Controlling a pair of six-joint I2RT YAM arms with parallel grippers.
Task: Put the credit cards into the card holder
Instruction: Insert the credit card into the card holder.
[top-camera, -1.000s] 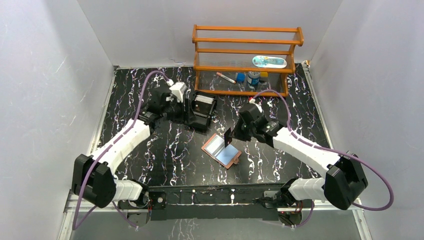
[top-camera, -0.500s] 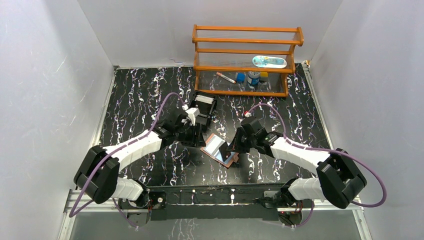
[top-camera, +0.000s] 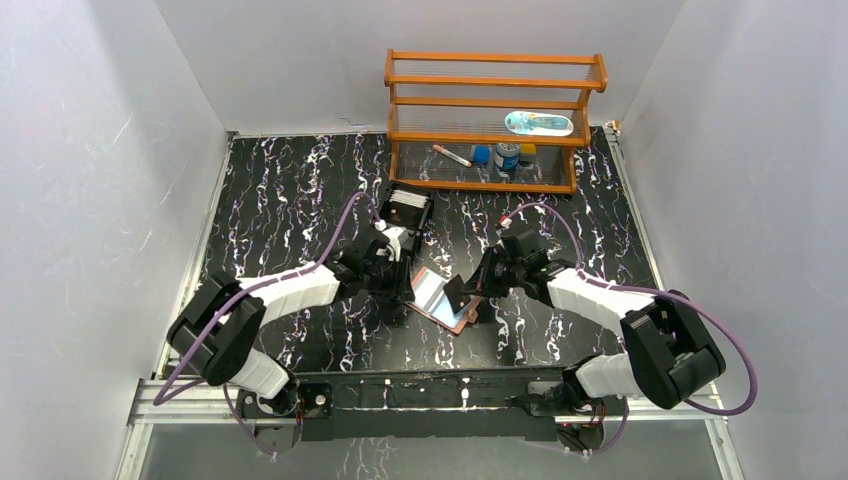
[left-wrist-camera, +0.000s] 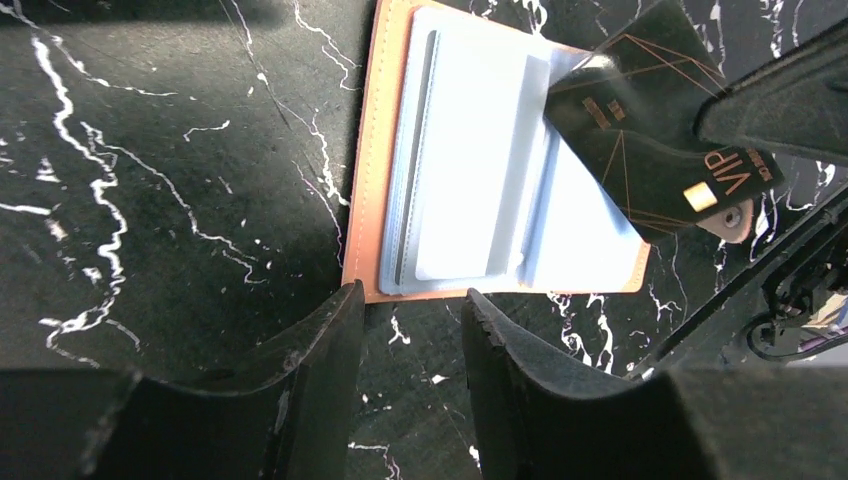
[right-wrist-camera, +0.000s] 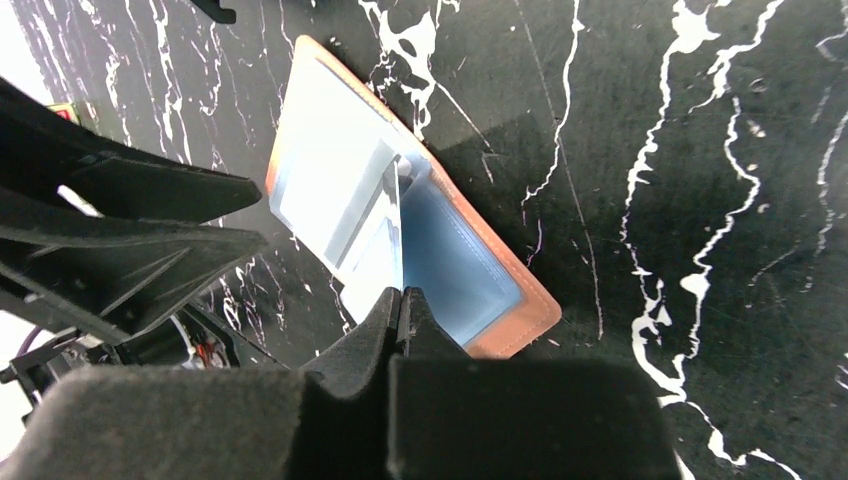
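Observation:
The tan leather card holder lies open on the black marbled table, its pale inner pockets facing up. It also shows in the left wrist view and in the right wrist view. My right gripper is shut on a black credit card marked VIP. It holds the card tilted, with its lower corner at the holder's inner pockets. The right wrist view shows this card edge-on. My left gripper is open and empty, its fingertips just at the holder's left edge.
A black open-topped tray with more cards stands behind the left gripper. A wooden rack at the back holds a marker, small jars and a tube. White walls close in the left, right and back sides.
My left arm has swung from the black tray back toward me and down to the holder's edge. My right gripper has lowered the black card onto the open holder.

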